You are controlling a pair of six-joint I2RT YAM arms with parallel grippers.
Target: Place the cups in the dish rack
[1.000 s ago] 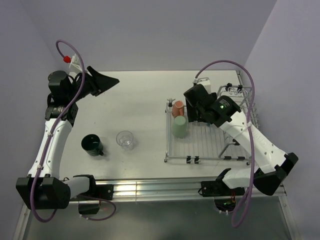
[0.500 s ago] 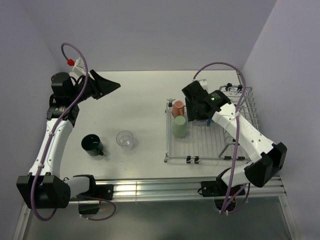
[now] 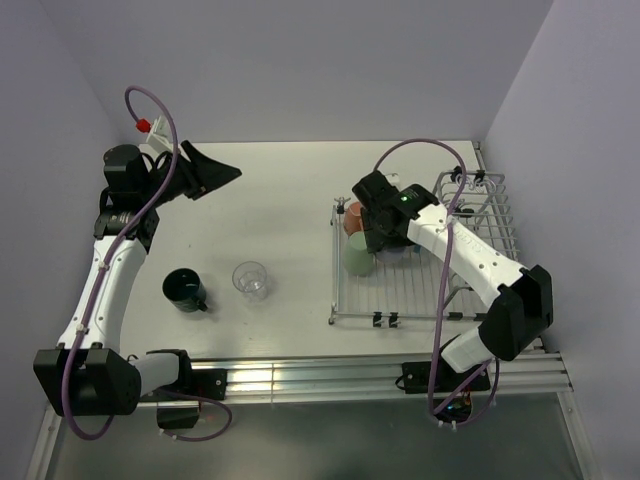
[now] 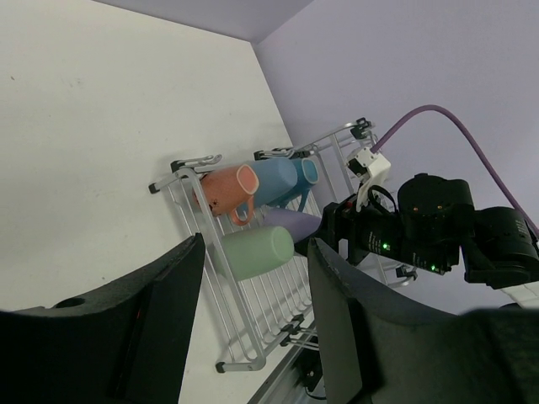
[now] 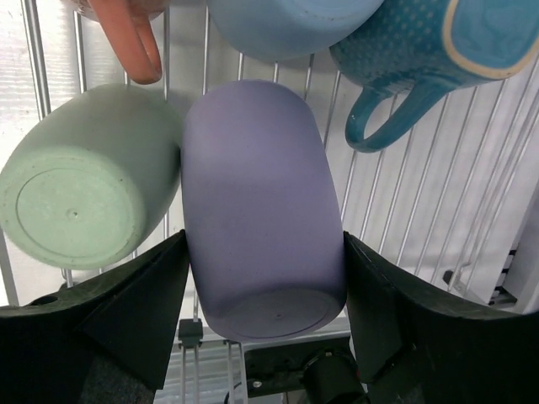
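- The silver wire dish rack (image 3: 400, 290) sits at 3 o'clock on the white table (image 3: 280, 200), seen from the overhead camera.
- The right gripper (image 5: 261, 244) hangs over the rack's far half. Its two black fingers (image 5: 152, 295) press against both flanks of a lavender ceramic mug (image 5: 261, 194), so it has that mug in its grasp.
- The lavender mug lies on its side with its base toward the wrist camera.
- A pale green mug (image 5: 84, 194) lies on the rack bars at 9 o'clock of the lavender one, touching it.
- An orange mug (image 4: 223, 187) is at 11 o'clock of the lavender mug, on its side at the rack's far left corner.
- A light blue mug (image 5: 278, 21) is at 12 o'clock, and a speckled blue mug with a cream rim (image 5: 421, 42) is at 1 o'clock.
- The left gripper (image 3: 225, 172) is raised at 10 o'clock of the table, jaws part open with nothing between them.
- A dark green mug (image 3: 185, 288) stands upright on the table at 8 o'clock.
- A clear glass tumbler (image 3: 250, 280) stands upright near it, at its 3 o'clock, apart from it.
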